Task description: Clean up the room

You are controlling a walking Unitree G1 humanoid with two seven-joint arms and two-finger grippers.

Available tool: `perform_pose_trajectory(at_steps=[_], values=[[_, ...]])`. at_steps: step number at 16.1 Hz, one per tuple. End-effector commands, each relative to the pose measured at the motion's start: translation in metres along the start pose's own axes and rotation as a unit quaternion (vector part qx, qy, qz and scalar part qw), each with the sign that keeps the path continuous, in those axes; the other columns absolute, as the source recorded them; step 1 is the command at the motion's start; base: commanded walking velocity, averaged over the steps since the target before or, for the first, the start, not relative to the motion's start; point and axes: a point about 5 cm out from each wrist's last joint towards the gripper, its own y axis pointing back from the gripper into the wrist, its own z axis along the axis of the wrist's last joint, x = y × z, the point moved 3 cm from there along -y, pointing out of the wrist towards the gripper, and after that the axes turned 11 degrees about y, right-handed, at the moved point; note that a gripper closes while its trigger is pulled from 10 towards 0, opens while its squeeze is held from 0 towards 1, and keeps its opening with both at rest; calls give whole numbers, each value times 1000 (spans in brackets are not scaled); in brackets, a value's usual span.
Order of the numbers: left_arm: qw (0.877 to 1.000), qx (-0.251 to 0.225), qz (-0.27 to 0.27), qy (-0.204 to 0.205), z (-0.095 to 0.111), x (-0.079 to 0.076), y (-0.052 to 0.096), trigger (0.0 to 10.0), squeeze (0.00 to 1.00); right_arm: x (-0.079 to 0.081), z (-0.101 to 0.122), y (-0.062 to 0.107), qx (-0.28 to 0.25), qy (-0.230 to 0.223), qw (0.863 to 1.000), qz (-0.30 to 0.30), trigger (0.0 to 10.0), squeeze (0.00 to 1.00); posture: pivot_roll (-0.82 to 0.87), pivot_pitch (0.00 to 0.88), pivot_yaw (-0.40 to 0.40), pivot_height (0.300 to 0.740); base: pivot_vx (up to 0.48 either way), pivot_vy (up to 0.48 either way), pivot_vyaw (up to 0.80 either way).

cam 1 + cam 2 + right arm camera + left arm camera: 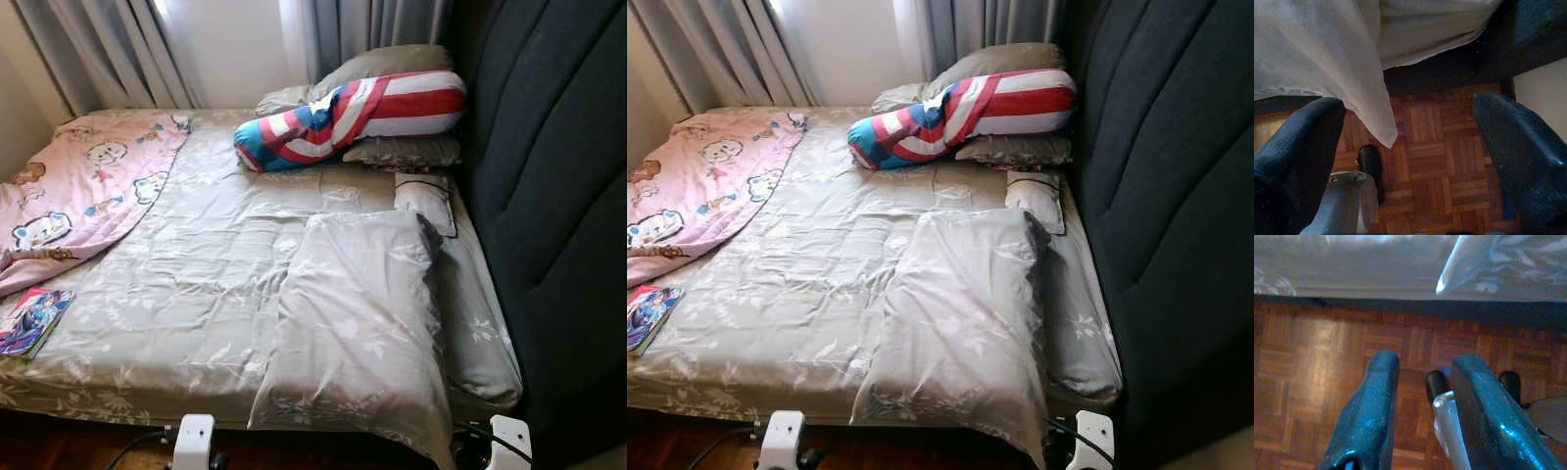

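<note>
A bed [196, 294] spreads across the scene, covered by a grey sheet with a pale leaf print. A dark padded headboard [558, 196] stands along its right side, and grey curtains [108, 49] hang behind the far edge. A pink blanket [78, 186] printed with cartoon animals lies rumpled over the far left part of the bed. A large grey pillow [362, 313] in the same leaf fabric lies near the headboard, its lower corner drooping over the near edge of the bed. At the far end, a red, white and blue bolster [353, 117] rests across two grey pillows [392, 61], one above it and one under it. A small cushion [426, 201] with dark piping sits between the bolster and the large pillow. A colourful book [34, 321] lies at the left near edge of the bed.

Below, a parquet floor [1312, 357] runs under the bed. The left gripper [1422, 377] hangs low over this floor, its two fingers slightly apart with nothing between them. The right gripper [1410, 147] also hangs over the floor beside the hanging pillow corner, fingers spread wide and holding nothing.
</note>
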Motion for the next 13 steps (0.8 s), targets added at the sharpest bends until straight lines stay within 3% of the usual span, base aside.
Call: perform_pose_trajectory(at_steps=[1,6,9,13], values=[[1000,1,7,-5,-4,3,1,10000,0,-1,-2,1,-2,1,1000,0,10000,0,-109,0,13,740,0,0,0],[1000,-14,17,9,-12,8,6,10000,0,0,-14,5,1,1,1000,7,10000,0,-94,0,9,740,0,0,0],[1000,-16,11,-2,-18,11,9,10000,0,0,-23,8,4,-6,1000,6,10000,0,-90,0,18,740,0,480,0],[1000,-26,4,-17,-21,13,13,10000,0,1,-29,10,0,-10,1000,10,10000,0,-83,3,23,740,0,0,0]])
